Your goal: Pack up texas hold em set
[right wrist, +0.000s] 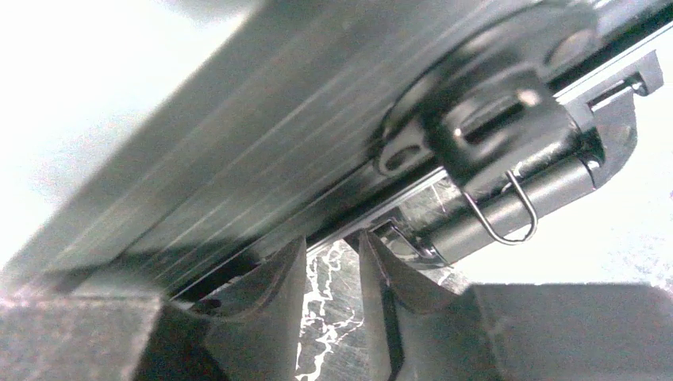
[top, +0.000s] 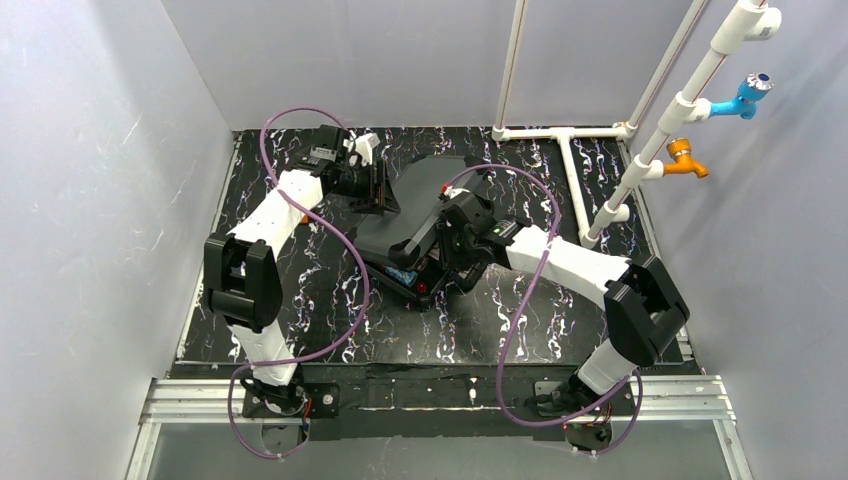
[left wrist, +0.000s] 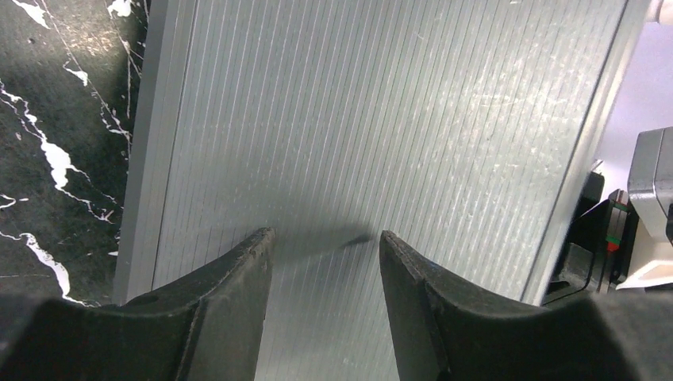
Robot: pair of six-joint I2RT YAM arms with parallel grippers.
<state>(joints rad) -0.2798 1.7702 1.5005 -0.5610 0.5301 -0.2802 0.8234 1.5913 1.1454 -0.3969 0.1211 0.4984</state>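
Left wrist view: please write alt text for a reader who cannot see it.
The ribbed grey case lid fills the frame. The left gripper points at it, jaws apart and empty. Black marbled table shows at left.

A black, white-veined marble-patterned surface [top: 450,330] carries a grey metal-looking case [top: 415,205] at its middle; white plastic pipework [top: 575,185] lies behind the case, to its right.

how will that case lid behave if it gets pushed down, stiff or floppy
Probably stiff: the lid is a ribbed, metal-looking panel in a rigid frame. Likely slippery, since that surface looks smooth and shiny. It should swing rather than slide, as it stands partly open over the case base.
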